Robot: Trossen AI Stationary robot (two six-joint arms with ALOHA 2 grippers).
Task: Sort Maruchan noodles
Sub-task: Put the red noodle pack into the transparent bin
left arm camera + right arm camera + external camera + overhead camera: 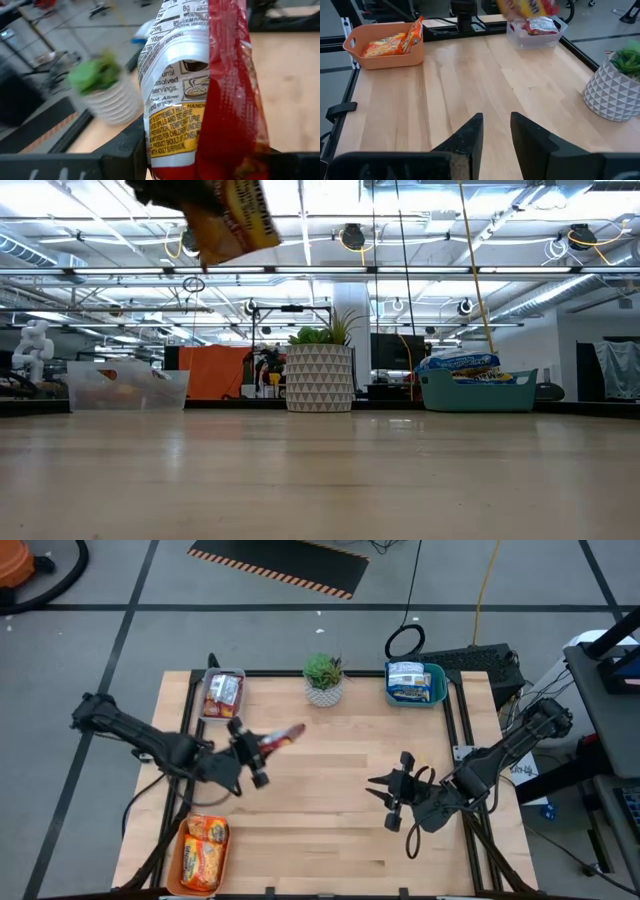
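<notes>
Sorting looks nearly finished: the left gripper (262,747) clamps the last red-silver packet (283,736) aloft, the clear tray (222,695) just beyond it, while the right gripper (496,131) waits part-open, empty.

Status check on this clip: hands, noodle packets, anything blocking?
Left hand shut on red-silver packet, raised off the table. Right hand open, empty, waiting. Clear tray close by; plant stands clear of the path.

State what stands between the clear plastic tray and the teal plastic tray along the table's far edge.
The small green potted plant stands between the clear plastic tray and teal plastic tray, seen in the high view.
</notes>
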